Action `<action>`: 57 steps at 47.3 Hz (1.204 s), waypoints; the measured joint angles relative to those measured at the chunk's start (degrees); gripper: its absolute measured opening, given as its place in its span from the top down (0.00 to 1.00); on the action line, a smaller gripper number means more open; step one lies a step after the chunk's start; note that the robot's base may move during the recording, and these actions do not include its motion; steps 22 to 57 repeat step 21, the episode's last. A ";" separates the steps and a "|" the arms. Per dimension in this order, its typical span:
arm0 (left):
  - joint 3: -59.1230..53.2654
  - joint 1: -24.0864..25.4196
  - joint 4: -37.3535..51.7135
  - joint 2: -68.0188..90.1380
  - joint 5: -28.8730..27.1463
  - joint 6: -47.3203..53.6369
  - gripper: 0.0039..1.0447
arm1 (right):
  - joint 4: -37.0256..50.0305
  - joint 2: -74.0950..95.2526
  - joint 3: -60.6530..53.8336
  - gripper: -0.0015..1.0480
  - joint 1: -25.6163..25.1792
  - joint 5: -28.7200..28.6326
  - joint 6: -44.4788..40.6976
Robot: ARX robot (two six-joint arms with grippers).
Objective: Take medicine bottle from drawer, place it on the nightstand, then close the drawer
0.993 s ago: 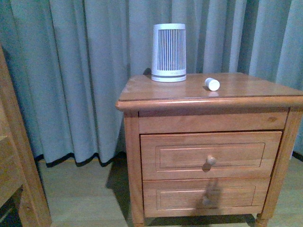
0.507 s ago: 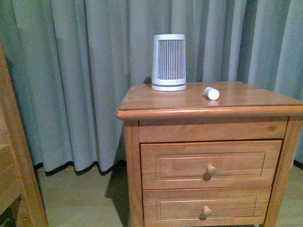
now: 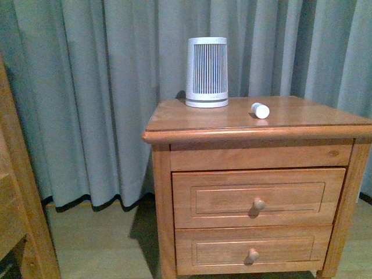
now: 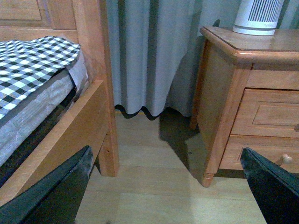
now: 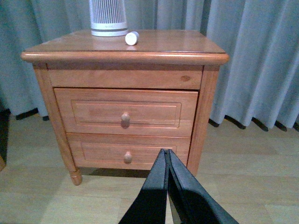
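In the front view neither arm shows, the nightstand loses its right side and its feet to the right and lower edges of the frame, and the bed frame is only a sliver down the left edge. In the left wrist view the left gripper shows just two dark fingers in the lower corners, both cut by the bottom edge, while the ribbed white device is cropped by the top edge at upper right and the medicine bottle lies out of view. In the right wrist view the right gripper has its fingers pressed together and running off the bottom edge, the device's top is cut off at the upper edge, the closed drawer hides its inside, and any print on the medicine bottle is too small to read.
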 joint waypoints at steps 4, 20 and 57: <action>0.00 0.00 0.00 0.00 0.00 0.00 0.06 | 0.00 0.00 0.00 0.82 0.00 0.00 -0.07; 0.00 0.00 0.00 0.00 0.00 0.00 0.06 | 0.00 0.00 0.00 0.30 0.00 0.00 -0.07; 0.00 0.00 0.00 0.00 0.00 0.00 0.06 | 0.00 0.00 0.00 0.27 0.00 0.00 -0.07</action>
